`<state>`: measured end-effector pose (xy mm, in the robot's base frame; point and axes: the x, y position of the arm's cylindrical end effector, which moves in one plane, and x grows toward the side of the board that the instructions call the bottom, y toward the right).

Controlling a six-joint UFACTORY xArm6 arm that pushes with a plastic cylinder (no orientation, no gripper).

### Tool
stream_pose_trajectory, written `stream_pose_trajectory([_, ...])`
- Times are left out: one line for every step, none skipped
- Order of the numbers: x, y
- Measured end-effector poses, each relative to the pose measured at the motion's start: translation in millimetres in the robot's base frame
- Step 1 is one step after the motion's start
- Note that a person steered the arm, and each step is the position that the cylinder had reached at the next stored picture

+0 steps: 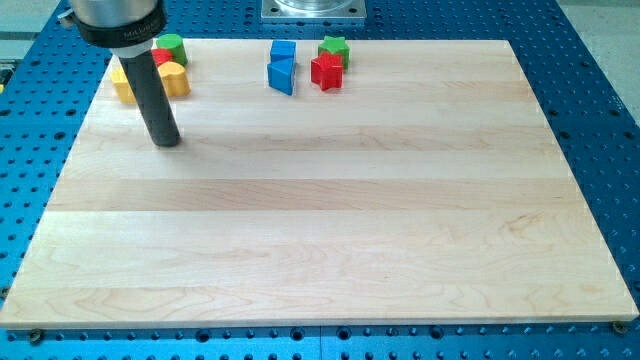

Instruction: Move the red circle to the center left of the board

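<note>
While the red circle is still wedged among the green block and yellow blocks at the board's eleven o'clock corner, nothing is done. The tip is set at its six o'clock, apart; a dark rod is fitted as end effector, nothing is held.

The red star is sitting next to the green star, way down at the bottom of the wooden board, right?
Not quite. The camera view shows the red star-shaped block right beside the green star-shaped block, but both sit near the view's top edge of the wooden board, not the bottom. My tip is off to their left.
</note>
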<state>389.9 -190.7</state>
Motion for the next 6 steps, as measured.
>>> stream_pose_trajectory([3, -16])
stream_pose_trajectory([-19, 4])
stream_pose_trajectory([-27, 17])
stream_pose_trajectory([-56, 21])
stream_pose_trajectory([-118, 21])
stream_pose_trajectory([-157, 31])
